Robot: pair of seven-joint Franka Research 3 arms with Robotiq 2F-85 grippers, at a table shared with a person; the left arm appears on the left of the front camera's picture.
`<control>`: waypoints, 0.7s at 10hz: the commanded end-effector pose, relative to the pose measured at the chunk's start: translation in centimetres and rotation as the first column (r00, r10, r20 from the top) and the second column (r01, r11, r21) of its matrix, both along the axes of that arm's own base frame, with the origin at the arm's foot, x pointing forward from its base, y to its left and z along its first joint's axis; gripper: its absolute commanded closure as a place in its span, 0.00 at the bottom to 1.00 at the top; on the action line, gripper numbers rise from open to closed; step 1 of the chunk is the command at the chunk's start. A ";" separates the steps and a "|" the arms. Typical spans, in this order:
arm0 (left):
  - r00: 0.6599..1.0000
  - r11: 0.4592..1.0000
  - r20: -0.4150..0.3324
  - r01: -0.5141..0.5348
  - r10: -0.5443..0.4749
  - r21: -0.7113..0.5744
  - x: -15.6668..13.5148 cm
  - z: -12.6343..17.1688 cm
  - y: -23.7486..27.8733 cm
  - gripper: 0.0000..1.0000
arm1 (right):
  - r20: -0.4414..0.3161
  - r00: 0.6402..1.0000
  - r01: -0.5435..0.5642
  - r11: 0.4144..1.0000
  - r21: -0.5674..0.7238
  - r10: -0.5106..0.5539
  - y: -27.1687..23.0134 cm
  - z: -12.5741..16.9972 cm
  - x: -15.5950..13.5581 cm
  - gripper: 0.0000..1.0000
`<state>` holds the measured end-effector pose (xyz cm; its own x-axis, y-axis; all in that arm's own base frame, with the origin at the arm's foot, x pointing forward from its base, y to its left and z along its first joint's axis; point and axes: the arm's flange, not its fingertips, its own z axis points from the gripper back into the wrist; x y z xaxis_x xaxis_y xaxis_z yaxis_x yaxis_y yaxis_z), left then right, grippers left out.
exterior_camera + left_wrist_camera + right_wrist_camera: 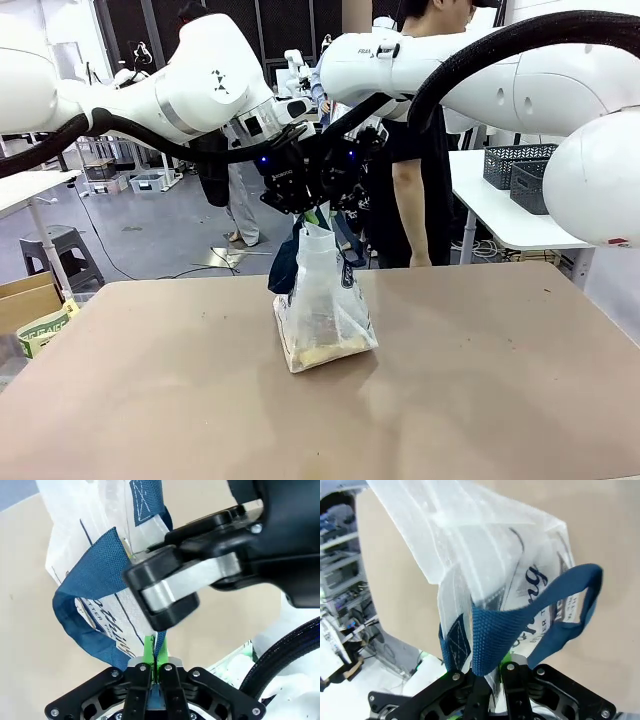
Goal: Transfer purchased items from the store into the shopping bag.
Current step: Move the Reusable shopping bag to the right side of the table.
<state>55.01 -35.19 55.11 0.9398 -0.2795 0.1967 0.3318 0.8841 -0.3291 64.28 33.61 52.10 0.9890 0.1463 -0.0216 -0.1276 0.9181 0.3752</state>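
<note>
Directly beneath the left pincer (pixel 154 652) and right pincer (pixel 490 672) — both clamped on its top edge — the shopping bag (pixel 322 310) hangs upright.

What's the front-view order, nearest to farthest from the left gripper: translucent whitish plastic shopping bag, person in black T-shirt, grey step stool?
1. Translucent whitish plastic shopping bag: pinched in the left gripper, table centre.
2. Person in black T-shirt: behind, far side.
3. Grey step stool: floor, far left.
</note>
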 end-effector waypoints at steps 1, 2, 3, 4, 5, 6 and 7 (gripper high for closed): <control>0.999 1.000 -0.014 -0.029 0.029 -0.001 -1.4 -0.4 1.3 1.00 | 0.031 0.999 -0.032 0.998 0.063 0.030 -1.7 0.5 -0.5 1.00; 1.000 1.000 -0.012 -0.029 0.029 0.000 -1.4 -0.4 1.3 1.00 | 0.041 0.998 -0.050 0.996 0.069 0.047 -1.8 0.5 -0.6 1.00; 1.000 1.000 -0.009 -0.007 0.007 0.014 -1.3 -0.4 1.0 1.00 | 0.045 0.997 -0.059 0.996 0.070 0.056 -1.8 0.5 -0.6 1.00; 1.000 1.000 -0.001 0.003 -0.003 0.029 -1.1 -0.4 0.8 1.00 | 0.049 0.996 -0.071 0.995 0.073 0.068 -1.8 0.3 -0.7 1.00; 1.000 1.000 0.010 -0.006 0.006 -0.004 -0.2 0.2 0.2 1.00 | 0.060 0.995 -0.089 0.993 0.072 0.085 -1.8 0.4 -0.7 1.00; 1.000 1.000 0.010 -0.006 0.006 -0.004 -0.2 0.2 0.2 1.00 | 0.019 0.998 -0.065 0.997 0.033 0.065 -0.4 0.2 -0.2 1.00; 1.000 1.000 0.010 -0.006 0.006 -0.004 -0.2 0.2 0.2 1.00 | 0.019 0.998 -0.065 0.997 0.033 0.065 -0.4 0.2 -0.2 1.00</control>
